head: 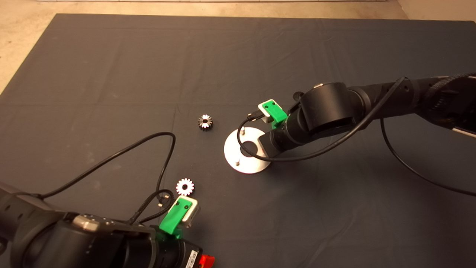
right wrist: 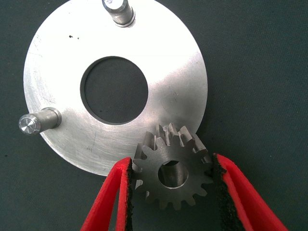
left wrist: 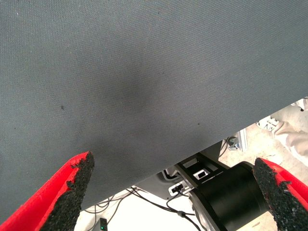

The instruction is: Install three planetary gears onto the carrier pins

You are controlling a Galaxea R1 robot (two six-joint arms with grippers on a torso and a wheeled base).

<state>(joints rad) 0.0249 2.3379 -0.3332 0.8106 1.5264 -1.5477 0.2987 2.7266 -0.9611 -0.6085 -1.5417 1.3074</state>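
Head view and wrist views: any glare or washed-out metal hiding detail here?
Head view: the near gear blows out white, the disc glares, the far gear reads darker. Right wrist view: the held gear is evenly lit, teeth distinct. Left wrist view: soft shadow on the mat.

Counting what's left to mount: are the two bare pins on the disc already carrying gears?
No: in the right wrist view both pins stand bare on the disc.

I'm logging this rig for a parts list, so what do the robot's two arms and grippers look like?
Both arms are black, built of thick cylindrical segments, with loose black cables looping alongside. The left gripper and the right gripper each have two red fingers faced with rough black pads. In the head view each wrist carries a green block on a white mount, and the left arm shows a white barcode label.
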